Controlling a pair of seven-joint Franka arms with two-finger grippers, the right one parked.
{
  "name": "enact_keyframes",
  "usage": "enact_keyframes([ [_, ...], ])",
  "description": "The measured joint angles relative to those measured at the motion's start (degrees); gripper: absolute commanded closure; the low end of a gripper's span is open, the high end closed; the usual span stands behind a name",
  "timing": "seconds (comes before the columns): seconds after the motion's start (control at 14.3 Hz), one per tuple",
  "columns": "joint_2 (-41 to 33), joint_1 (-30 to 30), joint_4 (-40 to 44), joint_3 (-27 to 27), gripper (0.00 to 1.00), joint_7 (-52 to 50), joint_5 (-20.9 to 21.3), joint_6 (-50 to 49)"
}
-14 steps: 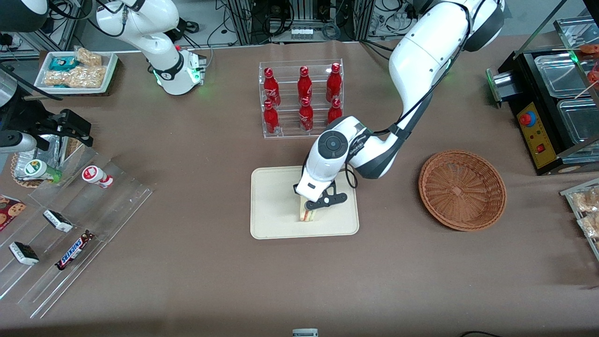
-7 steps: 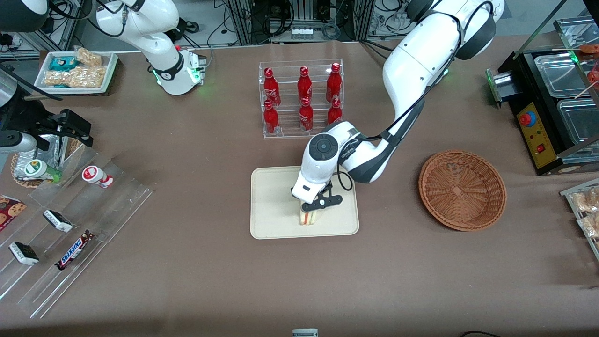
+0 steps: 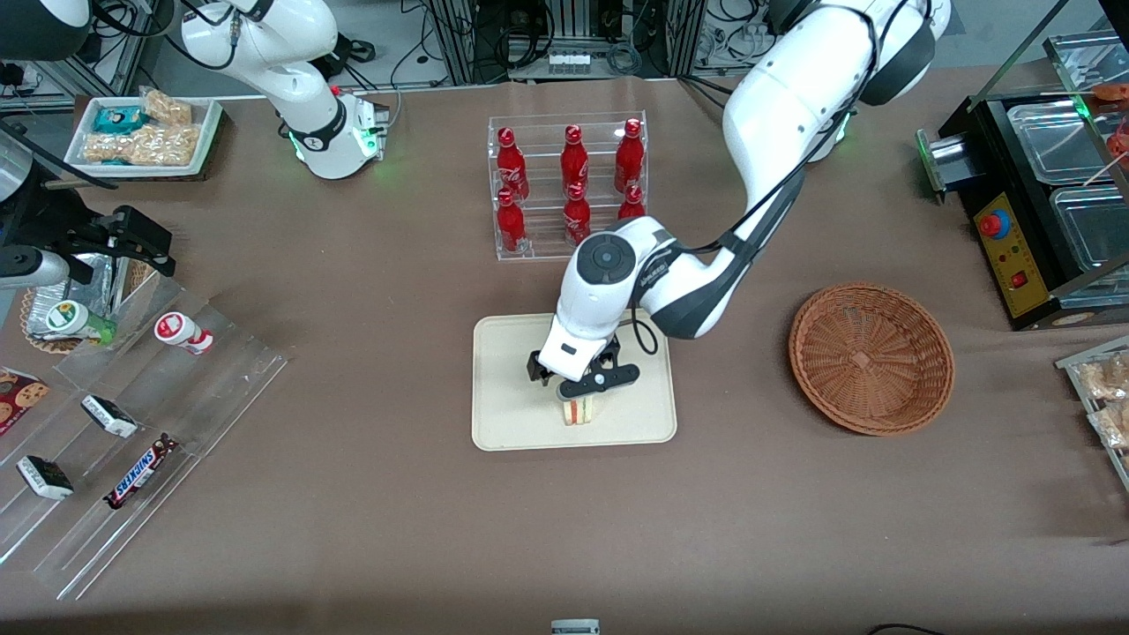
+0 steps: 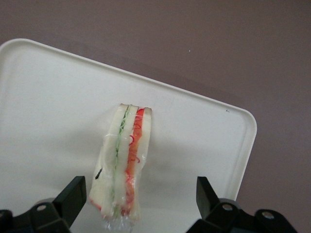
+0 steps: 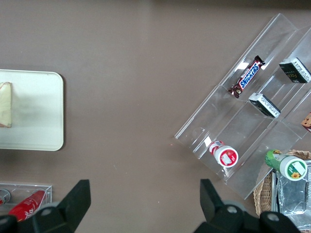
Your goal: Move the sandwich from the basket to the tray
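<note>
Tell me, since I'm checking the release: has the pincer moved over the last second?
Yes. The pincer, now open above the sandwich on the tray, has shifted a little to the left in the front view and risen off the sandwich.

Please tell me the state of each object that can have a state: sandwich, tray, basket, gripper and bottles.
sandwich: standing on edge on the tray, released, wrap intact
tray: holds only the sandwich
basket: empty
gripper: open, just above the sandwich, fingers apart from it on both sides
bottles: upright in the clear rack, capped

Even overhead light, soft shadows
</note>
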Motion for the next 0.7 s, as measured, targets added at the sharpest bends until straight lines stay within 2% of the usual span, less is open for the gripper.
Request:
enact_keyframes([
  [0.28,-6.23,1.25,-1.03,0.51,0.0,0.19,0.03,-10.39],
  [0.7,-13.62,11.72,-10.19,0.7,0.0,11.61,0.03,-14.27],
])
